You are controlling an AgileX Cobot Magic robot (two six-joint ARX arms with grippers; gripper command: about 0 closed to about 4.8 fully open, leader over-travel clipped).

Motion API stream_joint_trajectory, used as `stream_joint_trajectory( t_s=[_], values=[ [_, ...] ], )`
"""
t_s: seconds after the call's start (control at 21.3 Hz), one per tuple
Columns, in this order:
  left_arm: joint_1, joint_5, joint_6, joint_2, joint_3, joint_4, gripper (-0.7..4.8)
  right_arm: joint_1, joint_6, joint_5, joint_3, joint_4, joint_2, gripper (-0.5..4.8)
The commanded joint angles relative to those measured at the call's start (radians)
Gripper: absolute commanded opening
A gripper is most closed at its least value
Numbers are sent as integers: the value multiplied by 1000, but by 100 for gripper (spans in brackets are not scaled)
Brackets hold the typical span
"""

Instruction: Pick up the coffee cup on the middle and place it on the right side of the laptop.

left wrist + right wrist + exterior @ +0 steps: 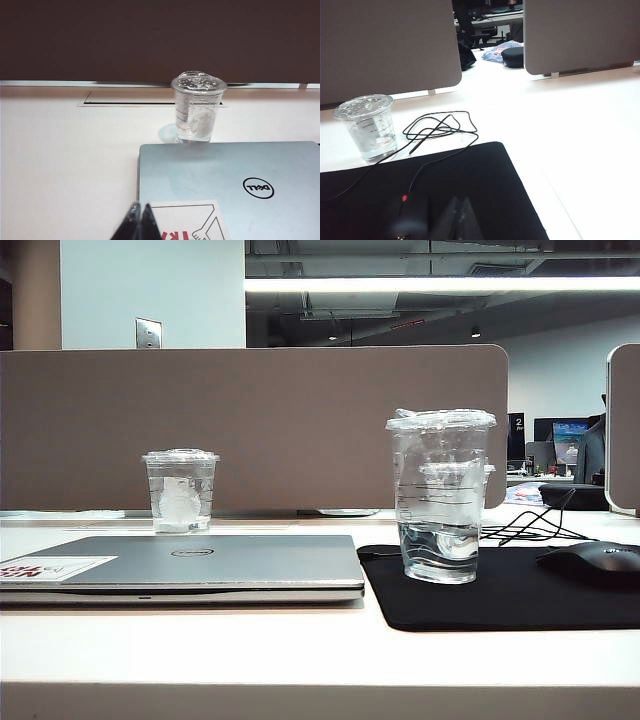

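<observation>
The tall clear plastic coffee cup (441, 495) with a flat lid stands on the black mouse mat (500, 590), at three o'clock from the closed silver-grey Dell laptop (190, 565); only the exterior view shows it. The left gripper (140, 222) is held closed and level, short of the laptop's sticker corner. The right gripper (457, 220) is held closed and level, short of the mat and the black mouse (412, 212).
</observation>
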Motion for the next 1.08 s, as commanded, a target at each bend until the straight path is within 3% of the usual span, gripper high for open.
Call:
stream_joint_trajectory(
  t_s=[0.05,0.19,1.08],
  values=[
    [1,3,4,0,3,8,-5,-52,-18,-128,-5,28,-2,-1],
    [1,3,4,0,3,8,-5,-70,-21,-177,-5,41,-2,-1],
    [1,3,4,0,3,8,-5,-14,-41,-178,-5,101,-2,-1]
  ],
)
